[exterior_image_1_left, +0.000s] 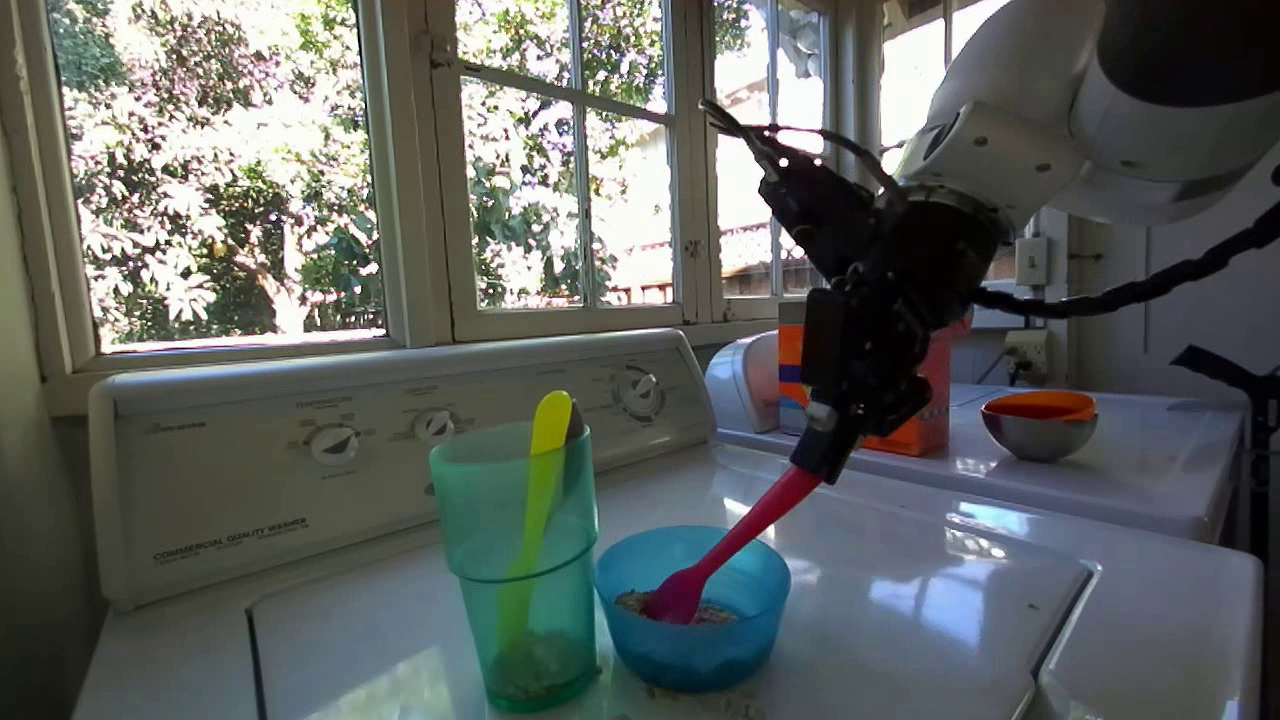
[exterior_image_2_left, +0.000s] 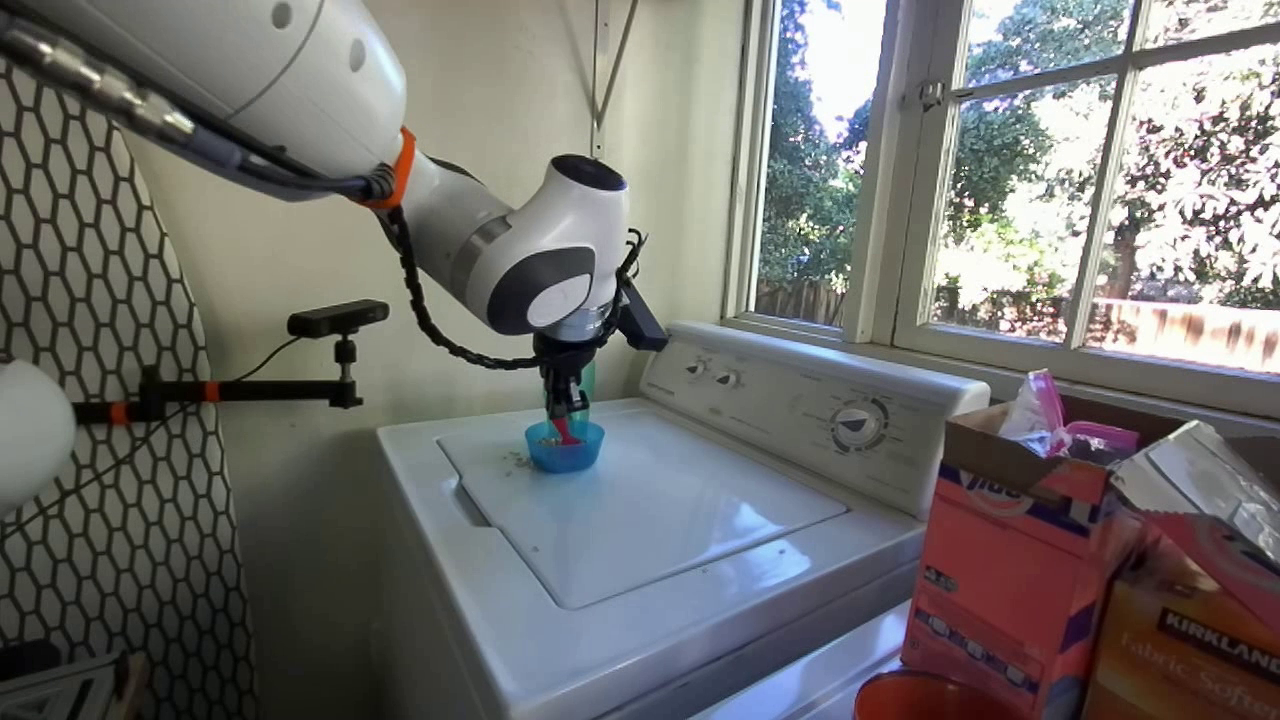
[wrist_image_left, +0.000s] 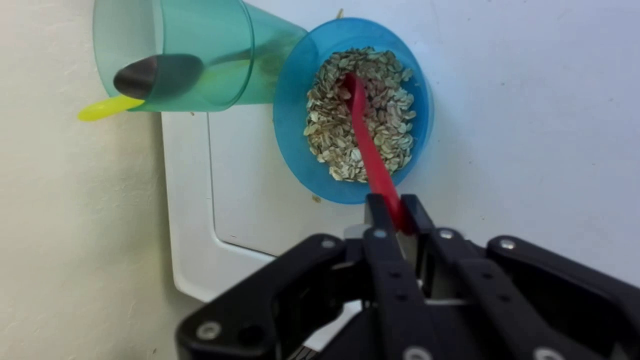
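Note:
My gripper (wrist_image_left: 393, 206) is shut on the handle of a pink-red spoon (wrist_image_left: 369, 145), whose end sits between the fingertips. The spoon slants down into a blue translucent bowl (exterior_image_1_left: 695, 645), and its tip lies in a heap of oat flakes (wrist_image_left: 332, 135), partly covered by them. Beside the bowl stands a tall green translucent cup (exterior_image_1_left: 475, 530). Leaning inside that cup is a yellow-green spoon (exterior_image_1_left: 548, 440) with a dark end showing above the rim in the wrist view. Some flakes rest at the cup's bottom. In both exterior views the gripper hangs just above the bowl.
Bowl and cup stand on a white washer lid (exterior_image_2_left: 640, 510) with loose flakes (exterior_image_2_left: 518, 460) scattered on it. Behind rises the control panel (exterior_image_1_left: 240, 480) with knobs, below windows. A detergent box (exterior_image_2_left: 985, 600), a softener box (exterior_image_2_left: 1170, 640) and an orange-and-grey bowl pair (exterior_image_1_left: 1040, 440) stand on the neighbouring machine.

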